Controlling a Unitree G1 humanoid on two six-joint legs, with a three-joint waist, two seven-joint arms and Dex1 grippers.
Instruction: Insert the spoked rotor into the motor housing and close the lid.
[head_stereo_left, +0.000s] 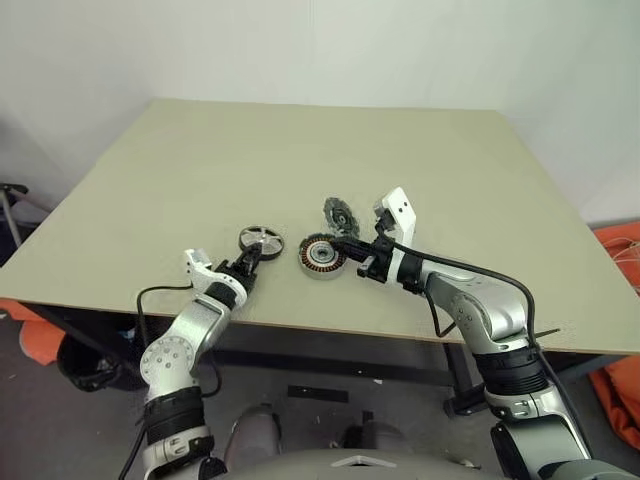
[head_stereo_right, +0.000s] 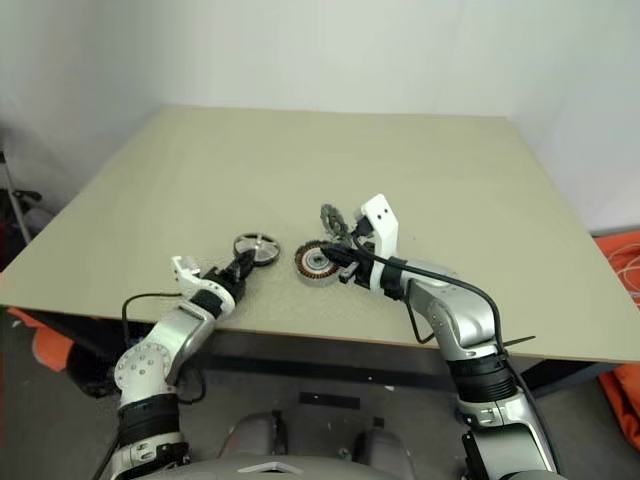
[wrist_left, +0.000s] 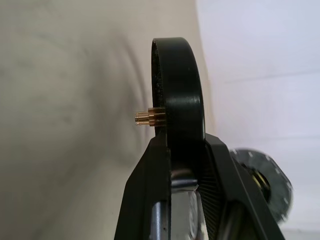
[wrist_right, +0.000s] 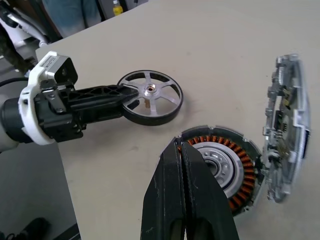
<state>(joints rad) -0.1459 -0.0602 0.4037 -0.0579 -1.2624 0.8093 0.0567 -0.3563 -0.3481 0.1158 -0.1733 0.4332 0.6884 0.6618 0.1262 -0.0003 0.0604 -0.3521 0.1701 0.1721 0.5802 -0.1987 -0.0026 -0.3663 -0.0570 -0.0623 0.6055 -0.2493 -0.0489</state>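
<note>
The spoked rotor (head_stereo_left: 260, 239) is a dark-rimmed wheel with silver spokes and a brass shaft (wrist_left: 146, 117). It is held close to the tabletop, left of the motor housing (head_stereo_left: 322, 256). My left gripper (head_stereo_left: 249, 263) is shut on its rim, as the right wrist view shows (wrist_right: 125, 95). The housing (wrist_right: 218, 163) lies flat with its copper windings facing up. The lid (wrist_right: 286, 130) stands on edge against the housing's far side. My right gripper (wrist_right: 181, 146) is shut with nothing between its fingers. Its tips are over the housing.
The beige table (head_stereo_left: 300, 150) stretches far behind the parts. Its front edge runs just below both grippers. Orange objects lie on the floor at the right (head_stereo_left: 622, 270) and the lower left (head_stereo_left: 30, 330). Black cables hang from both arms.
</note>
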